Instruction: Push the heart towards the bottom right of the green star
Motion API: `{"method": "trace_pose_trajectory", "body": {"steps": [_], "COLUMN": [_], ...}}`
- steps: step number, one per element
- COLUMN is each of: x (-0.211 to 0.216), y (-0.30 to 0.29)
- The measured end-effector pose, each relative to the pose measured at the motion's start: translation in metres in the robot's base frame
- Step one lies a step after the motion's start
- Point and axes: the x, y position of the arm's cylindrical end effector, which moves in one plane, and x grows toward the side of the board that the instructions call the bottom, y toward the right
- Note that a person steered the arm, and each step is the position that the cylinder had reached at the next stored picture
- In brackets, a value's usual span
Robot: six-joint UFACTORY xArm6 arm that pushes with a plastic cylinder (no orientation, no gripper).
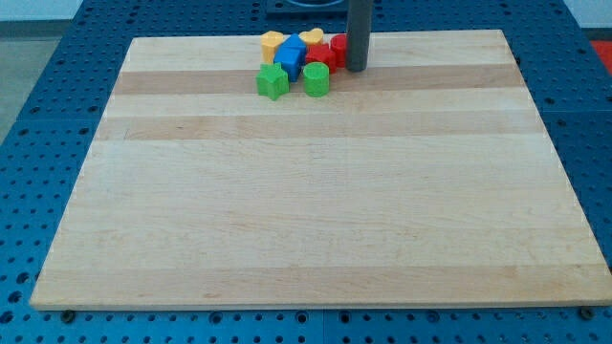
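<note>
Several blocks are clustered at the view's top centre of the wooden board point(316, 210). The yellow heart point(311, 38) lies at the top of the cluster, between a yellow block point(273, 42) and a red block point(339, 48). The green star point(273, 82) is at the cluster's lower left. A rounded green block point(316, 79) lies to the star's right. A blue block point(292, 54) and a second red block point(320, 57) fill the middle. My tip point(358, 69) rests on the board at the cluster's right edge, against the red block and right of and below the heart.
The board lies on a blue perforated table point(57, 115). The cluster is close to the board's top edge point(191, 39). The rod rises out of the view's top.
</note>
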Motion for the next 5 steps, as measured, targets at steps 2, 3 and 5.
{"method": "trace_pose_trajectory", "body": {"steps": [2, 3, 5], "x": [0.000, 0.000, -0.049], "y": [0.024, 0.071, 0.090]}}
